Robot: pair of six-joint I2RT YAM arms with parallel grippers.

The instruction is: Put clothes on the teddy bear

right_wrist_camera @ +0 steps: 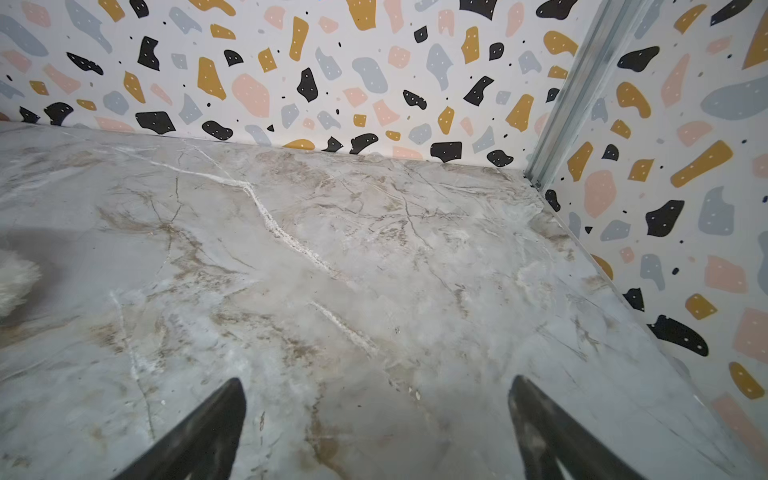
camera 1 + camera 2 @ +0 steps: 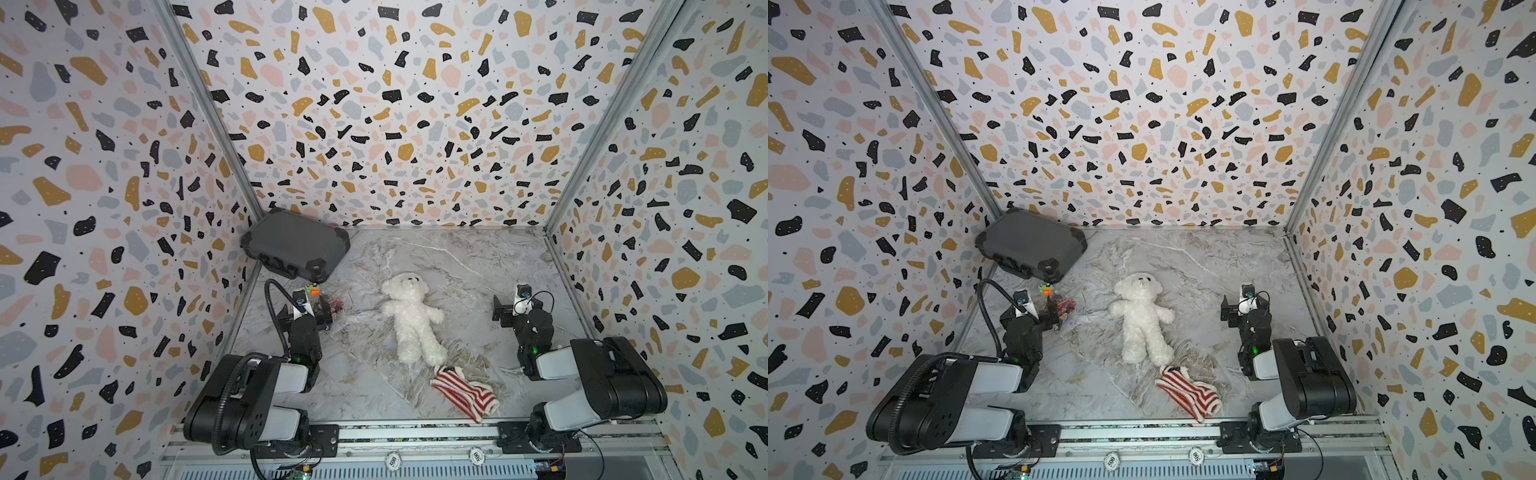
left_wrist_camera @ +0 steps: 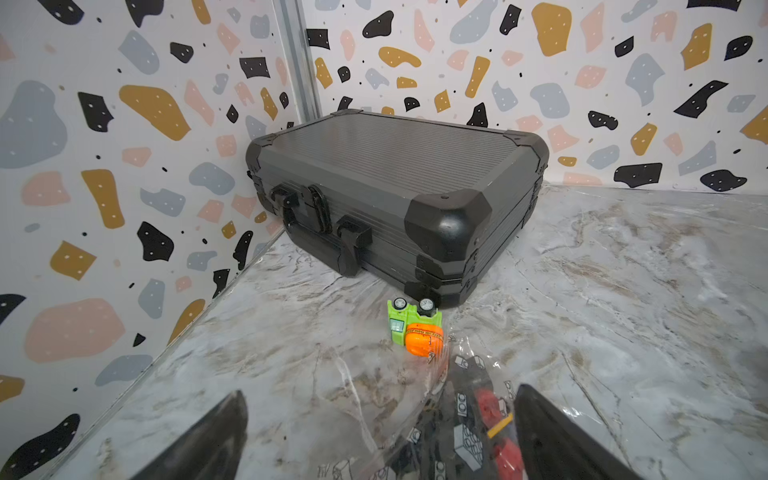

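Dressing not begun. I'd take the striped sweater (image 2: 465, 392) first, pinching its hem at two spots to stretch it open before feeding the teddy bear (image 2: 411, 316) in head first. Count: one counter (image 2: 457, 266); one grey case (image 2: 295, 243) at 10 o'clock; one teddy bear at centre, head toward 12; one striped sweater just beside its feet at 5 o'clock; one brick bag (image 3: 469, 415); one toy truck (image 3: 413, 328). Left gripper (image 3: 380, 392) and right gripper (image 1: 377, 379): both wide, empty.

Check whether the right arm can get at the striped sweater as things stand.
Probably yes: the striped sweater lies uncovered on the table near the right arm; the right gripper is open and empty.
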